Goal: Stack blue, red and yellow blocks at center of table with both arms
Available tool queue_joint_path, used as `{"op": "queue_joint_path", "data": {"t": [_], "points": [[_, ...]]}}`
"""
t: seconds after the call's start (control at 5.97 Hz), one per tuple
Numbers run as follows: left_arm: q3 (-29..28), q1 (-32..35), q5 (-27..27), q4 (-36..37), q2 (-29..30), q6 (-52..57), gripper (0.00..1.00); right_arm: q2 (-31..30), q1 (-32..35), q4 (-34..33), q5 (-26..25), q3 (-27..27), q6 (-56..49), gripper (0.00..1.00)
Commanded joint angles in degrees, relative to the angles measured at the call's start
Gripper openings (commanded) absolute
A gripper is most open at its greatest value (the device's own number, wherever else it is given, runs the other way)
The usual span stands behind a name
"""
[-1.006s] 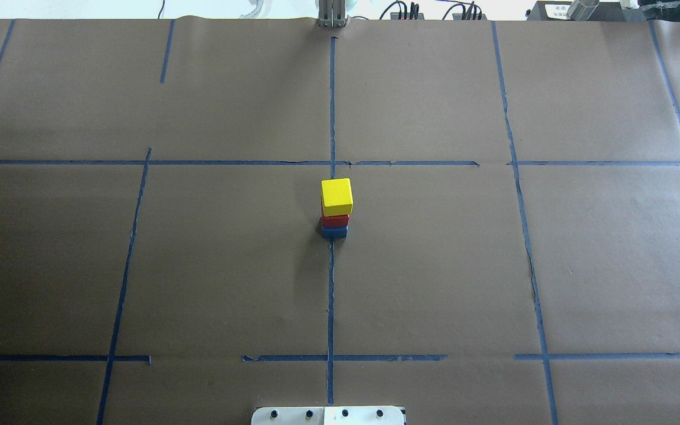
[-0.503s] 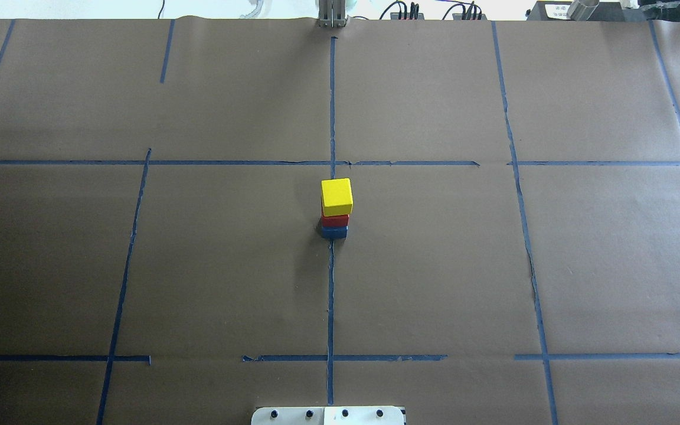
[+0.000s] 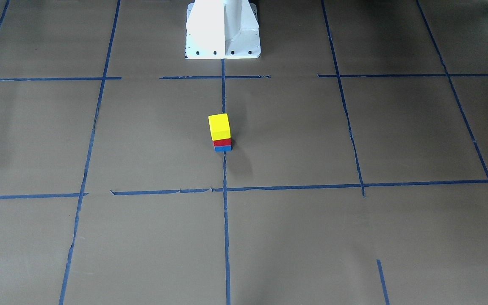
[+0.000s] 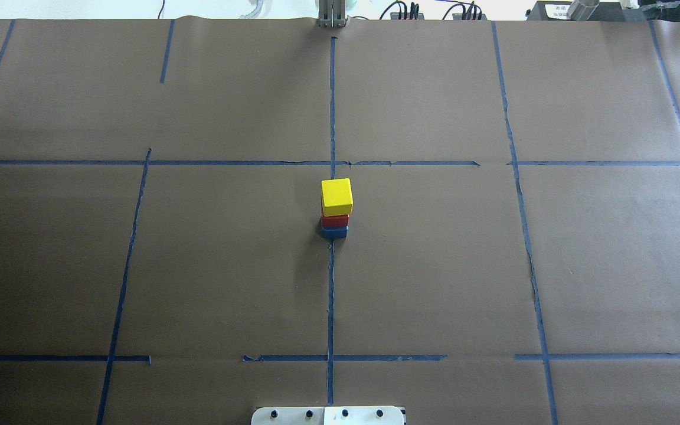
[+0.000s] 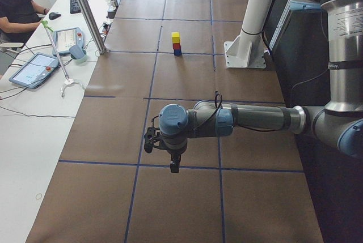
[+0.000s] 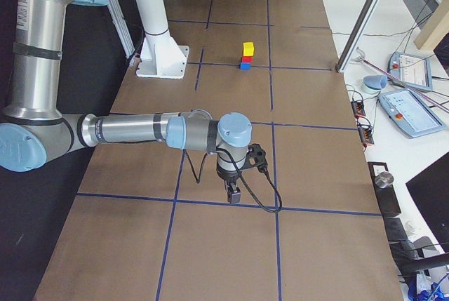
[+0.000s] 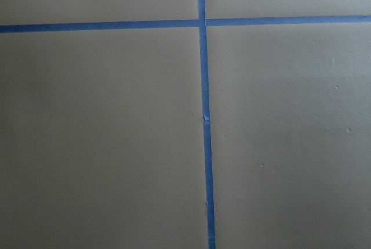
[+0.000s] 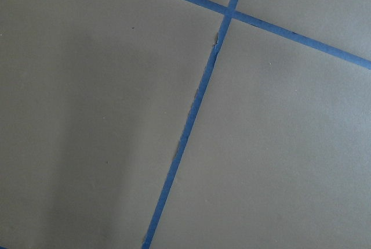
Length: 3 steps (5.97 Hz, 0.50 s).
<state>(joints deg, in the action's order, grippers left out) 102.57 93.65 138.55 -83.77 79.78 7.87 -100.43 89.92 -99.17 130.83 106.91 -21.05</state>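
A yellow block (image 4: 336, 196) sits on a red block (image 4: 334, 221), which sits on a blue block (image 4: 334, 232), upright on the centre tape line of the table. The stack also shows in the front view, yellow block (image 3: 219, 126) on top, and small in both side views (image 5: 176, 45) (image 6: 245, 57). My left gripper (image 5: 174, 166) hangs above the table's left end, far from the stack. My right gripper (image 6: 235, 196) hangs above the right end. I cannot tell whether either is open or shut. Both wrist views show only brown paper and blue tape.
The white robot base (image 3: 223, 29) stands at the table's near edge, behind the stack. A side bench with tablets (image 5: 34, 68) and a seated operator (image 5: 14, 5) runs along the far edge. Pendants (image 6: 410, 108) lie there too.
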Motion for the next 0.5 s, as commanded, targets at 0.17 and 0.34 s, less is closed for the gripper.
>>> {"op": "queue_joint_path", "data": {"t": [0.17,0.34], "points": [[-0.6,-0.3,-0.1,-0.7,-0.5,0.0,1.00,-1.5,0.0,-0.2,0.3,3.3,0.2,1.00],[-0.2,-0.7,-1.6,-1.0,-1.4,0.2,1.00,-1.5,0.0,-0.2,0.2,3.0,0.3,1.00]]}}
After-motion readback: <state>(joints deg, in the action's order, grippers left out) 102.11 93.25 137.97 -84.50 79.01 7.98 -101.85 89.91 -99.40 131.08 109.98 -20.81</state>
